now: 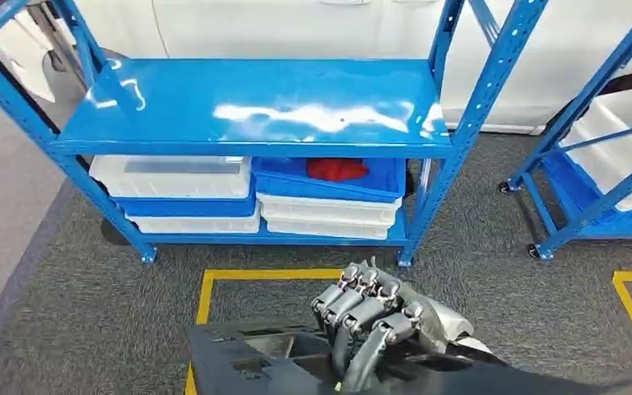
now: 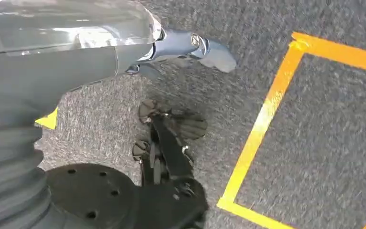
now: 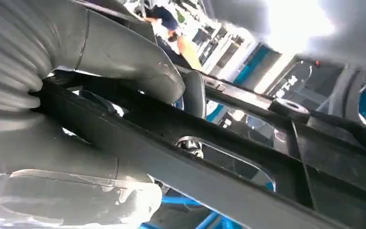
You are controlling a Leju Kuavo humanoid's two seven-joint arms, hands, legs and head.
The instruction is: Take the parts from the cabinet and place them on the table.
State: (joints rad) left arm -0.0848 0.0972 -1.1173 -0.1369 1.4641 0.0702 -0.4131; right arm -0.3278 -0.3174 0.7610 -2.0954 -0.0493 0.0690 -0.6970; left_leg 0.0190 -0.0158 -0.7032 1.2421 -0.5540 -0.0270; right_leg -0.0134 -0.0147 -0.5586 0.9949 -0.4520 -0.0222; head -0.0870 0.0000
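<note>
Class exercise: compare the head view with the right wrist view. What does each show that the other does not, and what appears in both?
Head view alone: the blue shelf rack standing on grey carpet, white bins and a blue bin holding something red on its lower level, and yellow floor tape.

Right wrist view alone: a person blurred in the background, seen past the hand.

Both: the right hand gripping a black plastic part, its fingers curled over the edge; up close the part shows as a frame with openings.

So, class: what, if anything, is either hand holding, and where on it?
The right hand grips a black frame-like part over its edge bar. The left hand holds nothing.
</note>
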